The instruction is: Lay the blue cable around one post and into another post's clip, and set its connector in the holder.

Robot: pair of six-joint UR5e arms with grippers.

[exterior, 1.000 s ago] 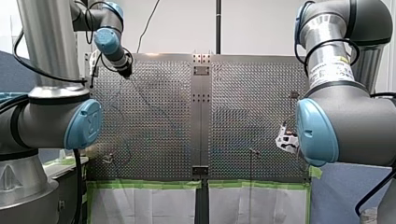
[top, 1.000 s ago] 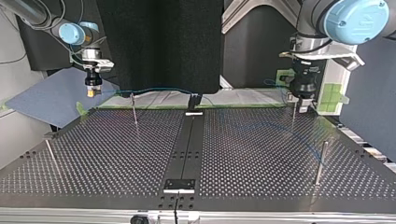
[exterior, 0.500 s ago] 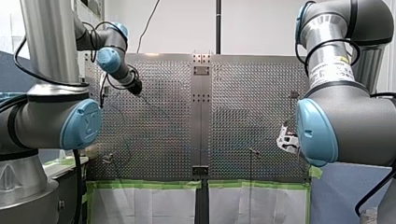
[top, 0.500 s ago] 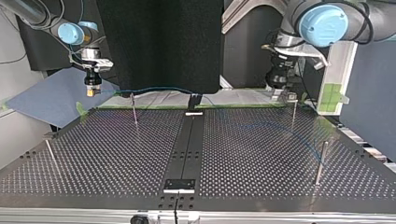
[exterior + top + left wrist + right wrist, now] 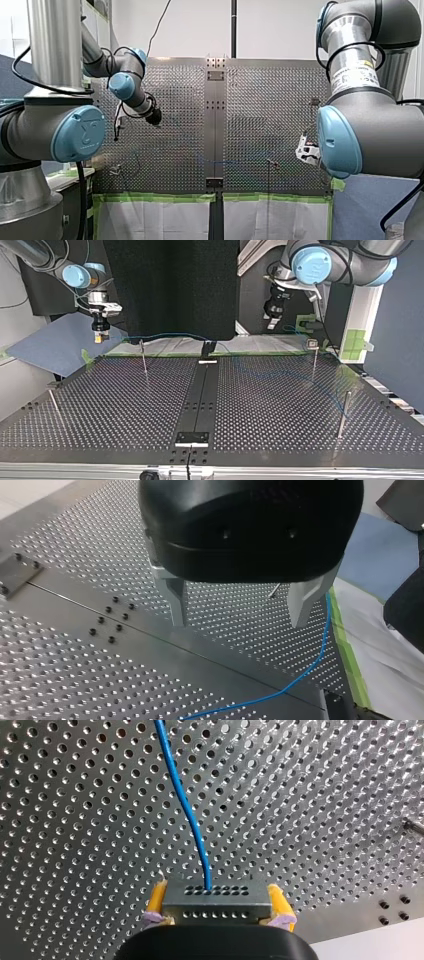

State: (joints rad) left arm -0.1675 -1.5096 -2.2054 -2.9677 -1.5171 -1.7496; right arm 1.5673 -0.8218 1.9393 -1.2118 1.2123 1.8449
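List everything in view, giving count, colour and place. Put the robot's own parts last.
table: one, perforated metal, under both arms.
posts: four, thin metal, standing on the table, two in each half of the top view.
blue cable: one, blue, running from the connector out over the table.
connector: one, grey metal, between my right gripper's yellow pads.
green tape: strips, green, along the table's near edge in the front view.
my left gripper: one, black with metal fingers, open and empty, above the table.
my right gripper: one, yellow pads, shut on the connector, at the top view's left.
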